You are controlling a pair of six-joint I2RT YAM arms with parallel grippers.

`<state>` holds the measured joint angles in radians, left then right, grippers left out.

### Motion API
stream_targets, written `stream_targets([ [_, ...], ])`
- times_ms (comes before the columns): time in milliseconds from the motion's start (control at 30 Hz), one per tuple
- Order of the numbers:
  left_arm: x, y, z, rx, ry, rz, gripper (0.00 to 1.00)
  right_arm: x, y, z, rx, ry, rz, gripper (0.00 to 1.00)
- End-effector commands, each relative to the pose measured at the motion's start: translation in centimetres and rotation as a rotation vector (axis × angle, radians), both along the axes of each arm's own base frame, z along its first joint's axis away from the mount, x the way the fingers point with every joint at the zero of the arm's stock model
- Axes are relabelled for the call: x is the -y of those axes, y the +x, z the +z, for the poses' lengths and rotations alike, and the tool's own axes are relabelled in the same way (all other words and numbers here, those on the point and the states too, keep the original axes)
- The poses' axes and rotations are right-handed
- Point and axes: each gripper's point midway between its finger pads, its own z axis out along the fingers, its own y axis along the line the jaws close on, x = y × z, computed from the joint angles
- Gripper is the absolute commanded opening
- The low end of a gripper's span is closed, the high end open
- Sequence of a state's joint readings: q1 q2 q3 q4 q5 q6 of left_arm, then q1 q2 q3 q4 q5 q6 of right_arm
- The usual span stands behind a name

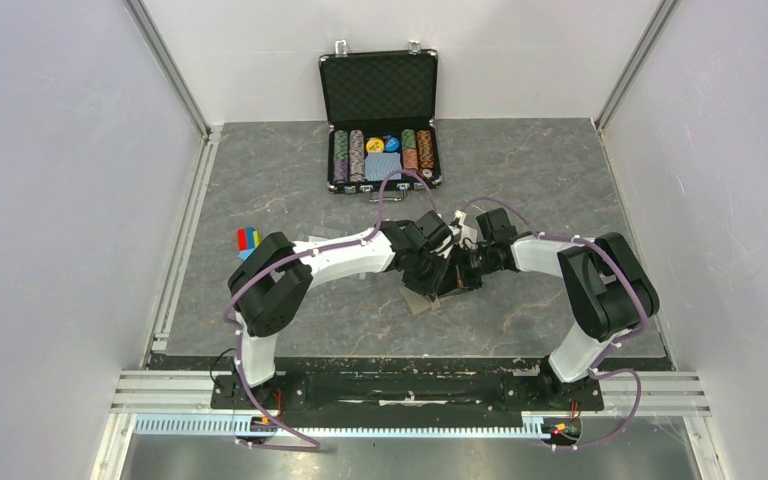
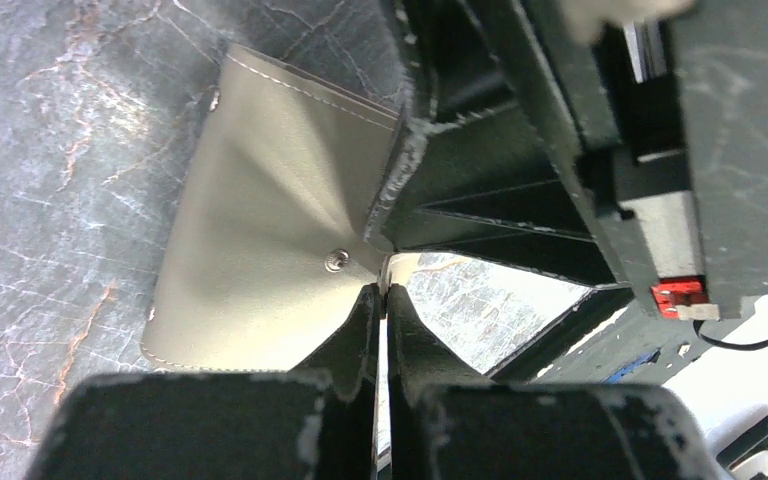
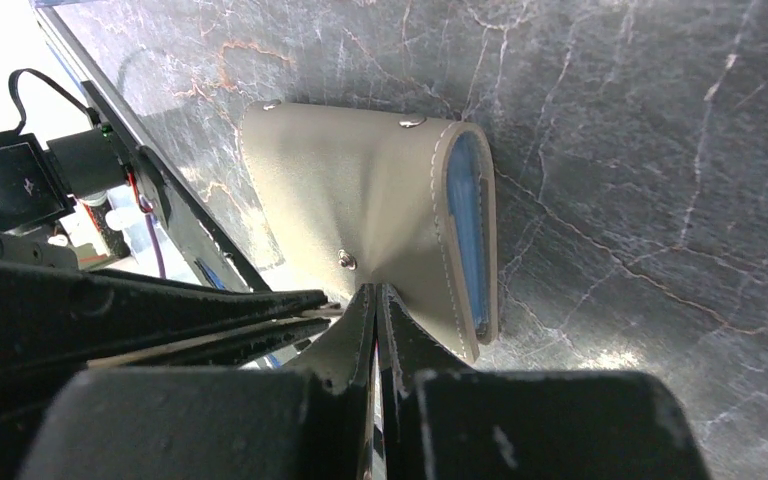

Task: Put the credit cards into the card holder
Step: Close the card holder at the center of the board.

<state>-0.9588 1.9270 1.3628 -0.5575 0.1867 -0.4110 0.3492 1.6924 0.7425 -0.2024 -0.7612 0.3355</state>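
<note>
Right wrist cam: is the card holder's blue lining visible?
Yes, the light blue lining shows along the gaping edge of the card holder, which the right claw pinches.

Treat the squarish taupe folding card holder (image 3: pixel 360 200) as a soft, leather-like material. Its face is smooth and matt, creased near the jaws, with pale stitched thread along the edges. Its small round snap stud (image 2: pixel 336 262) is bright metal. The light blue lining (image 3: pixel 465 220) is smooth; you cannot tell whether it is cloth or plastic. The jaws are black matt plastic, scuffed whitish at their edges. The dark grey marble-patterned tabletop (image 3: pixel 660 150) is smooth with a low sheen. The black poker-chip case (image 1: pixel 378 88) has a dimpled foam lid lining and shiny metal latches.
</note>
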Motion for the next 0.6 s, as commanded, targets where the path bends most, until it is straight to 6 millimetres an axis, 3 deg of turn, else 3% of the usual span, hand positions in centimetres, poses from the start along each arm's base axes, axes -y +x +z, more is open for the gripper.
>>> stream_targets([
  [0,0.7,2.0,2.5,0.045,-0.077,0.062,0.02,3.0,-1.6,-3.4,-0.015,-0.191,0.01,0.0],
  [200,0.8,2.4,2.0,0.039,-0.067,0.069,0.02,2.9,-1.8,-3.3,-0.009,-0.182,0.023,0.0],
  [433,-0.5,3.0,0.8,0.06,0.02,0.105,0.03,3.0,-2.1,-3.0,0.01,-0.172,0.043,0.0],
  [567,-1.1,3.5,0.0,0.069,0.072,0.119,0.1,2.9,-2.1,-2.7,0.038,-0.16,0.062,0.0],
])
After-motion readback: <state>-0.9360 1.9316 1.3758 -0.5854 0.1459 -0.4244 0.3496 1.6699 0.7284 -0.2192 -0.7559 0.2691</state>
